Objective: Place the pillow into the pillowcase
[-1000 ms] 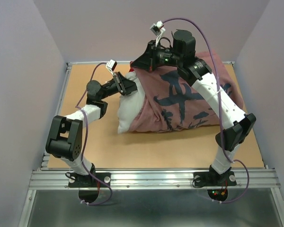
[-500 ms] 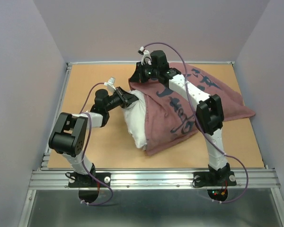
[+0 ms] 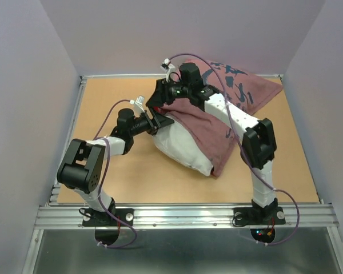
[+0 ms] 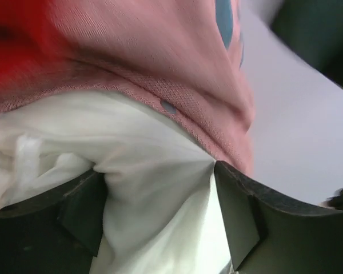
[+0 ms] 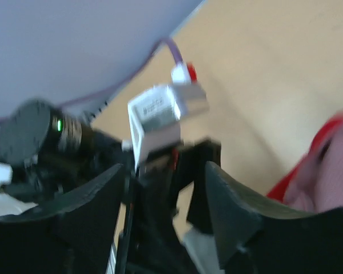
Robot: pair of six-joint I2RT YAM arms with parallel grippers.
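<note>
The white pillow (image 3: pixel 182 147) lies slanted in the middle of the table, its near-left end bare. The pinkish-red pillowcase (image 3: pixel 206 127) with dark blue characters drapes over its far side and trails to the back right corner (image 3: pixel 246 85). My left gripper (image 3: pixel 158 121) is at the pillow's left end, open. In the left wrist view the left gripper (image 4: pixel 157 171) has white pillow cloth (image 4: pixel 154 188) bulging between its spread fingers (image 4: pixel 80 211), with the pillowcase hem (image 4: pixel 171 97) above. My right gripper (image 3: pixel 158 98) hovers just behind, open. In the right wrist view the right gripper (image 5: pixel 166 171) holds nothing.
The tan table board (image 3: pixel 114 171) is walled in by grey panels on three sides, with a metal rail (image 3: pixel 183 214) at the front. The left arm's wrist camera (image 5: pixel 160 111) sits just beside my right gripper. A red edge of the pillowcase (image 5: pixel 326 154) shows at the right.
Both grippers were shut and now stand open, letting go of the cloth. The right gripper came left and down. Pillow and pillowcase swung round and settled slanted toward the front.
</note>
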